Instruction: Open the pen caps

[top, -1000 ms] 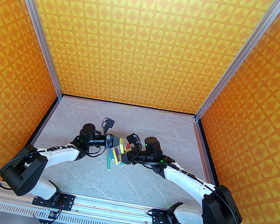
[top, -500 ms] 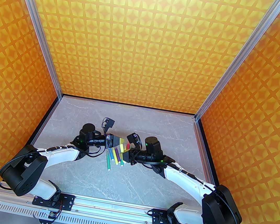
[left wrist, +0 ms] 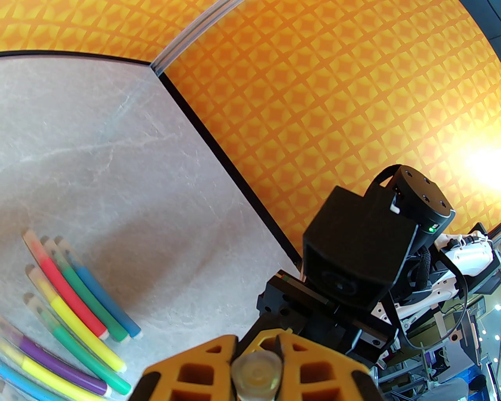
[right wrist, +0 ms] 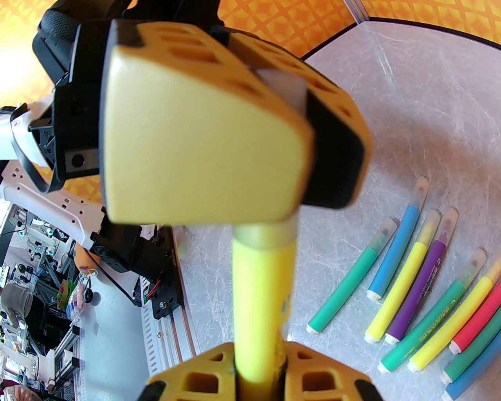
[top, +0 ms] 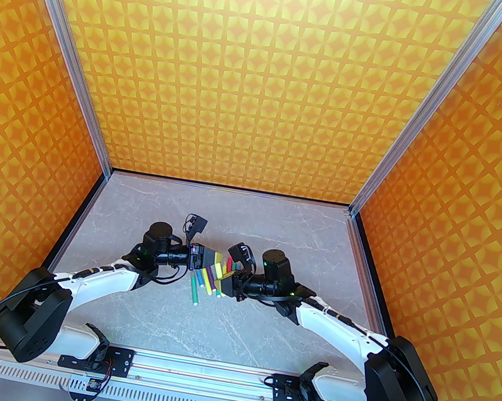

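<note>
1 yellow pen [right wrist: 262, 297]: left gripper [left wrist: 256, 344] squeezes its cap [left wrist: 256, 374], right gripper [right wrist: 260, 348] its body. More pens [right wrist: 424, 280] lie below, gray table [top: 258, 329], orange walls [top: 271, 79].

Slim yellow plastic marker pen [right wrist: 261, 297], one item: held in the air, barrel clamped by the right gripper [right wrist: 260, 368], its translucent whitish stubby cap [right wrist: 266, 232] on and pinched by the left gripper [left wrist: 256, 352]. Nine like pens [right wrist: 424, 282] in green, blue, yellow, purple and red lie flat below it in a side-by-side row, each with its clear cap [right wrist: 448, 219] on.
</note>
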`<action>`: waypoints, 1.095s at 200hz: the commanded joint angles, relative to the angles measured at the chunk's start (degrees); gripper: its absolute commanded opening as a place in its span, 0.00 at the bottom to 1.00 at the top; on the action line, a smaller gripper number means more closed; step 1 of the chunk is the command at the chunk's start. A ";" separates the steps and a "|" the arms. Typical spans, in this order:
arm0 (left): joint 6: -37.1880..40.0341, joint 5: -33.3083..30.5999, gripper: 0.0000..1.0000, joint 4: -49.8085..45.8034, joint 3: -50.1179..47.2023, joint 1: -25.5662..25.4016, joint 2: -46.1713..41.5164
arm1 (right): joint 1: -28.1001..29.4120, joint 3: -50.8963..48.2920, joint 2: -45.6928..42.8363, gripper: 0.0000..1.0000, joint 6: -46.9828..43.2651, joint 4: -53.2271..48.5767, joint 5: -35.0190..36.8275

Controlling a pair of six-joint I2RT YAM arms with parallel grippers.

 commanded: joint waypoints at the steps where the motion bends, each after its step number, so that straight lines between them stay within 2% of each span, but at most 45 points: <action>1: 2.41 -5.38 0.00 -0.74 4.22 2.01 -2.28 | 0.43 -2.98 -2.54 0.00 -2.44 -5.37 -5.92; 121: 1.98 -5.35 0.00 -4.96 9.65 6.10 -3.42 | 0.35 -5.78 -5.09 0.00 -1.01 -3.12 -8.70; 146: 2.88 -5.34 0.00 -7.04 11.24 7.14 -3.39 | 0.38 -5.88 -6.28 0.00 -0.88 -3.08 -7.47; 159: 4.79 -5.89 0.00 -10.78 11.64 8.05 -4.23 | 0.37 -5.56 -8.19 0.00 -1.83 -4.91 -3.46; 173: 9.08 -9.43 0.00 -19.03 12.31 9.11 -5.85 | 0.35 -4.01 -10.32 0.00 -3.25 -9.51 5.96; 193: 16.28 -18.60 0.00 -32.57 13.89 9.75 -7.86 | 0.11 -1.25 -11.57 0.00 -3.98 -15.11 20.03; 219: 23.13 -29.89 0.00 -47.74 16.94 10.10 -7.79 | -1.66 2.34 -10.64 0.00 -4.26 -18.67 28.68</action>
